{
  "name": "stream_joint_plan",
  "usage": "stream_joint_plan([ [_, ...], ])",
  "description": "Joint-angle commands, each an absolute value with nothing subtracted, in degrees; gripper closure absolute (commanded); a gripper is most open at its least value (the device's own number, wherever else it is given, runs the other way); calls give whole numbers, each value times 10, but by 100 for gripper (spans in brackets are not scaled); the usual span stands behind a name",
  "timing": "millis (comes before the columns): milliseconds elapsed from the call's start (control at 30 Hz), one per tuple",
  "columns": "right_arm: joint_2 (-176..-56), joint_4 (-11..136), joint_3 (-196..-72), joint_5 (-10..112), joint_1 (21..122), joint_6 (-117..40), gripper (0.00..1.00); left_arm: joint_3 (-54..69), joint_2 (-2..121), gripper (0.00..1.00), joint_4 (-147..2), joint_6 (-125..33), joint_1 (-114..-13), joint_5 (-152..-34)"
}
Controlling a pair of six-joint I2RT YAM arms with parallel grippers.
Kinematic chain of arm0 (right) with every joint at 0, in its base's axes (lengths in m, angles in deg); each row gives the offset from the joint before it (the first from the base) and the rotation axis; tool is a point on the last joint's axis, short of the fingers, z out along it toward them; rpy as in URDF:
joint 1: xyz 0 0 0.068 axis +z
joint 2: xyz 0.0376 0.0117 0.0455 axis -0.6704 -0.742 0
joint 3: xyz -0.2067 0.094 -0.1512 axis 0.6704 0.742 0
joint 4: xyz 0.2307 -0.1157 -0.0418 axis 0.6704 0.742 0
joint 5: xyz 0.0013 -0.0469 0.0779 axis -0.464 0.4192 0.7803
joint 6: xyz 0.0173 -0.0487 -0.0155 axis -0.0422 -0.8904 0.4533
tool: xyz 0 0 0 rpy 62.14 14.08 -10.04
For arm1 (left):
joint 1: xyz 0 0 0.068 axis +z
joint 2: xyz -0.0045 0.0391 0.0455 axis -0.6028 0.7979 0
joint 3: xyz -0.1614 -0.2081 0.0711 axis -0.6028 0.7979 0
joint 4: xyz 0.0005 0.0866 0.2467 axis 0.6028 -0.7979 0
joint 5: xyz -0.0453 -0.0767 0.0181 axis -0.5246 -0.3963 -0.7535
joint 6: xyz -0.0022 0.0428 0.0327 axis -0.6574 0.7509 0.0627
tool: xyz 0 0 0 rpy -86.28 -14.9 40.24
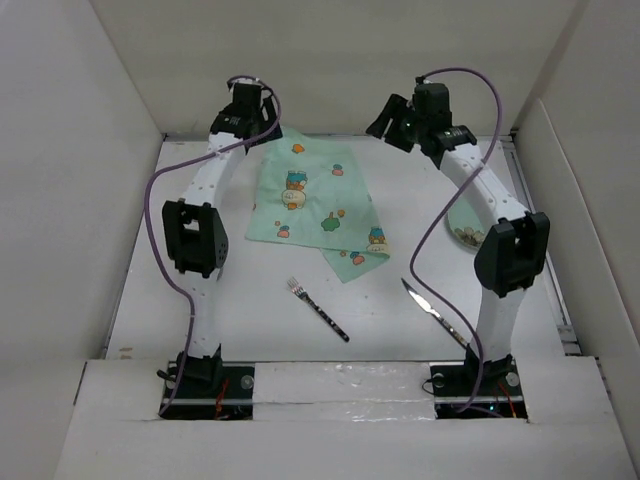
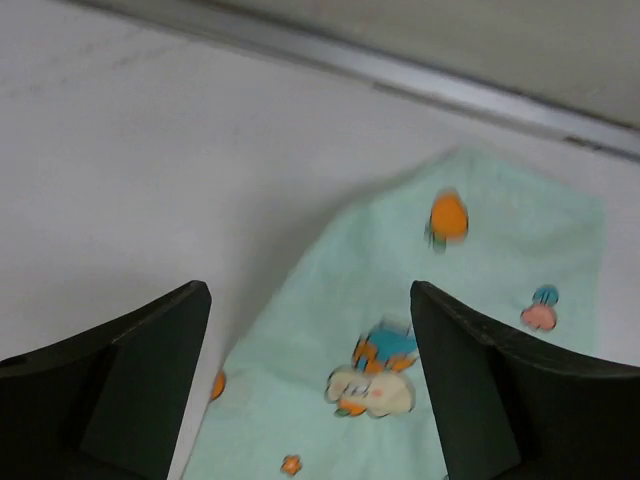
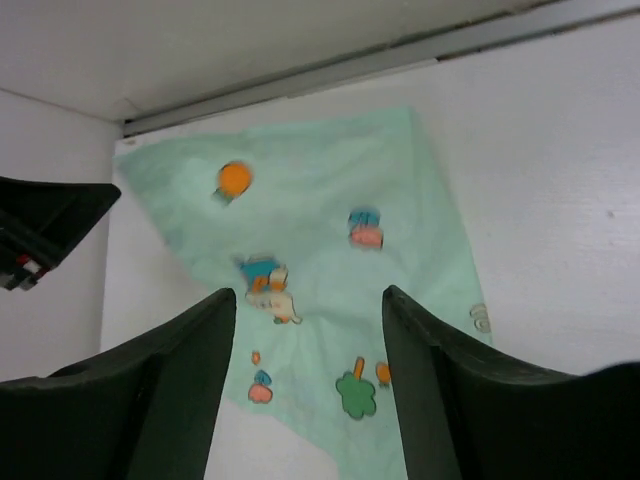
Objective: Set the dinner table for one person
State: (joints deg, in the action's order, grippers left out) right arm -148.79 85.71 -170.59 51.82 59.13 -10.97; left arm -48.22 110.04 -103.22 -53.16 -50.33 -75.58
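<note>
The white dinner table (image 1: 260,300) carries a mint-green cartoon-print placemat (image 1: 310,195), which lies rumpled at the far middle with its near right corner folded. A fork (image 1: 318,308) and a knife (image 1: 432,310) lie on the table nearer the arms. My left gripper (image 1: 245,108) hovers open and empty over the mat's far left corner; the mat (image 2: 420,330) shows between its fingers (image 2: 120,380). My right gripper (image 1: 398,120) hovers open and empty above the mat's far right side, with the mat (image 3: 320,260) below its fingers (image 3: 470,390).
A patterned dish (image 1: 462,237) sits at the right, mostly hidden behind the right arm. White walls enclose the table at the back and both sides. A metal strip (image 2: 420,75) runs along the far edge. The left gripper (image 3: 40,230) shows in the right wrist view.
</note>
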Motion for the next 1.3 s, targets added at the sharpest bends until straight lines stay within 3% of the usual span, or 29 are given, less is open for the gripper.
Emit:
stream_joint_plan([
  [0,-1369,823,-1639,558,578,-132,34,-439,1027,21,-1051,-531,-490,-749],
  [33,-1348,805,-1555,567,573,-129,37,-404,1004,21,-1042,-526,-490,-745],
  [67,-1327,795,-1554,573,573,-125,45,-389,1004,22,-1042,-525,-490,-742],
  [100,-1284,785,-1470,578,573,-121,74,-369,980,32,-1044,-524,-490,-743],
  [133,-1266,778,-1431,585,573,-119,90,-346,965,43,-1040,-523,-490,-752],
  [167,-1246,767,-1396,596,573,-115,100,-283,947,58,-1033,-522,-490,-766],
  [200,-1229,766,-1335,603,573,-115,100,-248,910,96,-1026,-522,-495,-779],
  [233,-1198,763,-1308,606,579,-114,100,-215,888,100,-1018,-532,-495,-778],
  [367,-1127,775,-1224,609,593,-116,100,-22,790,100,-986,-587,-513,-788],
  [467,-1092,787,-1194,608,605,-119,100,33,779,81,-982,-629,-513,-782],
  [500,-1088,791,-1190,608,605,-121,100,36,783,67,-983,-634,-513,-765],
  [633,-1071,811,-1176,607,611,-126,100,25,826,54,-1000,-644,-513,-730],
  [1267,-1000,803,-1115,609,617,-119,99,25,949,53,-1054,-678,-518,-672],
])
